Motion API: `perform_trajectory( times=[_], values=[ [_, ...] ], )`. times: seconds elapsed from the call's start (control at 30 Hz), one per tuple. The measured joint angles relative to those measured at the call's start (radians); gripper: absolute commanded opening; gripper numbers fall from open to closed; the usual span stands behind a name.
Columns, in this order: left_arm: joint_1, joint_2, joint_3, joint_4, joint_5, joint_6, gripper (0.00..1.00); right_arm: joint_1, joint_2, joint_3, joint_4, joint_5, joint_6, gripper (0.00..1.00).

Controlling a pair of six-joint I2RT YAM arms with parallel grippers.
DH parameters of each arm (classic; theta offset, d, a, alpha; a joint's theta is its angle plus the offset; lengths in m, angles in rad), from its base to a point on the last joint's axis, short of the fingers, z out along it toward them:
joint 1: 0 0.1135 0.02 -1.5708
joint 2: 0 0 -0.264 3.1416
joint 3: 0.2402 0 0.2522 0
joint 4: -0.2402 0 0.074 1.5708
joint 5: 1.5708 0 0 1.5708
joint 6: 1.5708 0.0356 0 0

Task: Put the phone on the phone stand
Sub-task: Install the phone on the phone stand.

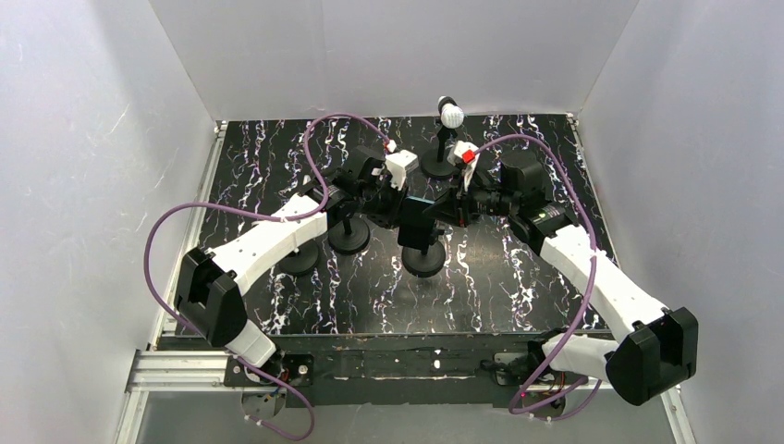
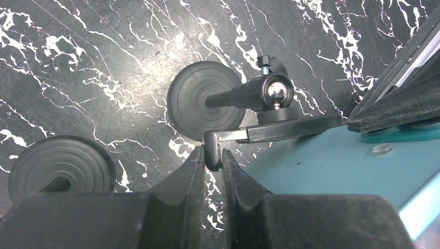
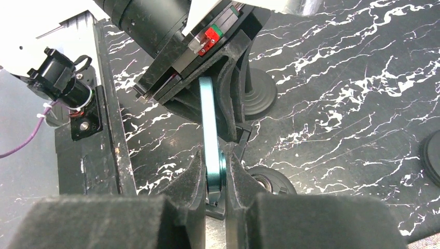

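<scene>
**Phone may slide off, or the stand may twist, as you seat it**

From above, both arms meet over the middle of the bench (image 1: 277, 148). There the phone (image 1: 421, 211) hangs just over the phone stand (image 1: 423, 254). Spare stands (image 1: 349, 239) sit close by toward the left edge, so a wide swing could knock one.

At the left wrist, your left fingers (image 2: 189, 179) are pinched narrow on the stand's cradle lip (image 2: 212, 150). The teal phone lies along the cradle; you cannot tell whether it is seated. That lip is a thin tab: press down and the cradle may swivel at the ball joint (image 2: 275, 92), or the base may tilt.

At the right wrist, your right fingers (image 3: 189, 176) clamp the phone edge-on near one end. Let go before it rests behind the lip and it likely slides off.
</scene>
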Motion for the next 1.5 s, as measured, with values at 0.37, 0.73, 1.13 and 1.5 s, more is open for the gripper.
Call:
perform_trajectory(
  times=[0.37,0.73,1.13,1.5],
  values=[
    [0.000,0.000,0.000,0.008,-0.020,-0.001,0.00,0.032,-0.020,0.016,-0.049,0.110,0.006,0.01],
    [0.013,0.000,0.000,0.005,-0.055,-0.003,0.00,0.125,0.005,0.089,-0.141,0.308,-0.001,0.01],
    [0.017,0.000,0.000,0.007,-0.077,-0.009,0.00,0.173,0.027,0.143,-0.207,0.425,0.003,0.01],
    [0.024,0.000,0.000,0.010,-0.098,-0.014,0.00,0.219,0.049,0.180,-0.241,0.530,0.002,0.01]
  ],
)
